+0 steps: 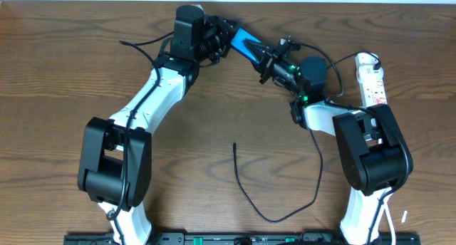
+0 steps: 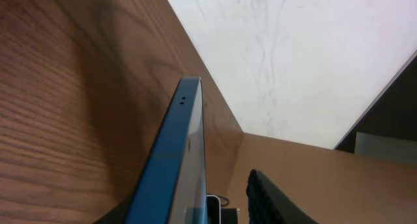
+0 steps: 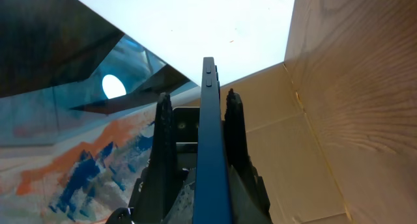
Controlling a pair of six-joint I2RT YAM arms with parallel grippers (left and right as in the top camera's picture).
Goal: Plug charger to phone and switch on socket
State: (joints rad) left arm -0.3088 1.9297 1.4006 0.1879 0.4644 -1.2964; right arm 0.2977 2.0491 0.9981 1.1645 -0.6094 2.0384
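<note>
Phone (image 1: 246, 44) stands on edge between the two grippers, apparently raised off the table (image 1: 71, 74). Right gripper (image 3: 197, 103) is closed across the phone's faces, its fingers (image 3: 163, 139) pressing the thin body. Judged purpose: to hand the handset over to the left gripper.

Left gripper (image 1: 222, 37) meets the phone's opposite end. One finger (image 2: 273, 198) shows just beside the phone with a gap and the other is hidden; the gripper does not yet grip the phone.

Charger (image 1: 246, 191) lies loose on the table, well apart from both grippers and back toward the arm bases, with its plug tip (image 1: 234, 145) free. Socket (image 1: 371, 77) lies to the right of the right gripper, near that arm, and neither gripper touches it.

Surface: brown wood-grain tabletop, matt. Room: a pale wall (image 2: 293, 55) rises beyond the far edge, past the left gripper.
</note>
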